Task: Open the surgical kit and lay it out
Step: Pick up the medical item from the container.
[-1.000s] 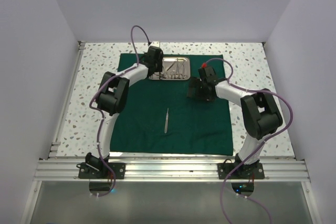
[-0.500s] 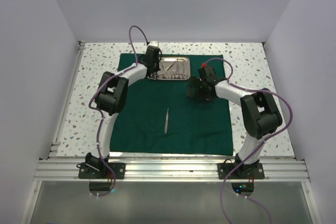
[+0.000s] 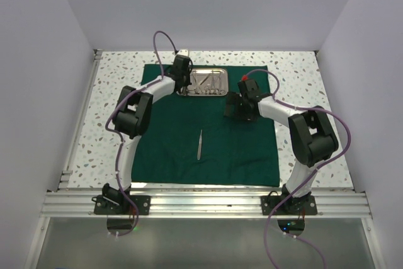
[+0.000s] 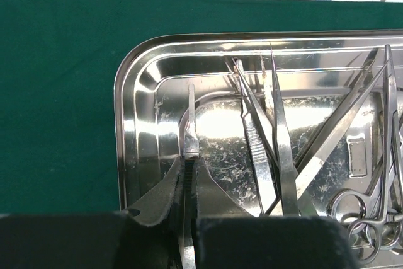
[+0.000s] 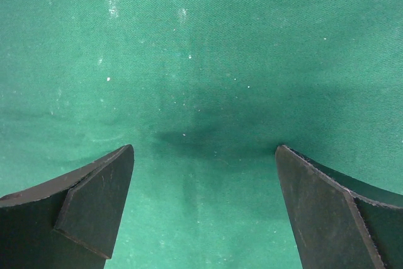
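Top view only: a loose scalpel handle lies mid green cloth (image 3: 164,149), nearer than both grippers, same spot as a second ago. Right wrist: right gripper (image 5: 204,155) spread wide over bare cloth. Left wrist only: left gripper (image 4: 189,167) pinches a thin steel instrument (image 4: 191,114) at the steel tray's (image 4: 135,92) left end, on the cloth's far edge. Other instruments (image 4: 283,149) lie to its right.

Left arm stretched far forward, left gripper (image 4: 187,177) angled down, jaws pinched on a scalpel handle. Right arm folded inward, right gripper (image 5: 204,148) facing down, jaws wide apart.
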Motion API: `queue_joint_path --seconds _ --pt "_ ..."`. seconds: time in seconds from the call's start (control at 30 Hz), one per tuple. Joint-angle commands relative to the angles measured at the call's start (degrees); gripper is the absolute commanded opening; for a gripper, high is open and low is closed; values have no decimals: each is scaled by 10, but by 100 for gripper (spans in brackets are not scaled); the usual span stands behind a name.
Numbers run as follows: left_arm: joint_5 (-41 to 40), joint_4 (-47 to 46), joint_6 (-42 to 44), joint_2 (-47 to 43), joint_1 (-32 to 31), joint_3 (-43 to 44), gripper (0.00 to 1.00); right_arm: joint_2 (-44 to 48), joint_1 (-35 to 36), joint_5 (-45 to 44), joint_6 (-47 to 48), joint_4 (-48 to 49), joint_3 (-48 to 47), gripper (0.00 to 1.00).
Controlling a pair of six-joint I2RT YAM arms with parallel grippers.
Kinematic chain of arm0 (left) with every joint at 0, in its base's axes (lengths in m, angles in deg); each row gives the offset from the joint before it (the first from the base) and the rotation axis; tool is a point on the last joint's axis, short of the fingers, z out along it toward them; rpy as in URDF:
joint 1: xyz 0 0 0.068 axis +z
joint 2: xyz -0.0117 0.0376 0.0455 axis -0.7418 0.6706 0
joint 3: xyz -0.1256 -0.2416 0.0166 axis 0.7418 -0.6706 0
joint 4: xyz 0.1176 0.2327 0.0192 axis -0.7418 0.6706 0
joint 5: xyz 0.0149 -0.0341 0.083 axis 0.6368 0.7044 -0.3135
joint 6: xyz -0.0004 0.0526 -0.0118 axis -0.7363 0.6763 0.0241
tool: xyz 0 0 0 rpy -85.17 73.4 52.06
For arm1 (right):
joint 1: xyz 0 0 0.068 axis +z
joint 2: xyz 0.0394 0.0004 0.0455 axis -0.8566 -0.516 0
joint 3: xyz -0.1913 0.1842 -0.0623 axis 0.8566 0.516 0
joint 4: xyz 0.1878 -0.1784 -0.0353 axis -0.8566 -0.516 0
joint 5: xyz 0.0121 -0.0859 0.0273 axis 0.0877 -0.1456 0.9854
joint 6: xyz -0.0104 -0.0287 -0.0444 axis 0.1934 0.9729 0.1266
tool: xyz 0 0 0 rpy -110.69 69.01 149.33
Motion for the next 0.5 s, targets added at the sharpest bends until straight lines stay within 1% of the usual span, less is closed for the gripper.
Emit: queue_joint_path --seconds 0.0,0.13,0.2,0.33,0.47 --pt "15 106 19 -4 5 -9 0 -8 0 6 -5 12 -17 98" --pt "4 119 27 -26 5 34 0 -8 0 6 -3 12 -17 98" --pt "5 121 28 -33 5 42 0 -7 1 6 -4 11 -17 98" --pt "5 117 27 -54 5 42 0 -6 1 6 -3 11 -16 98" --pt "-1 129 29 -51 5 39 0 -6 1 6 -3 11 -16 98"
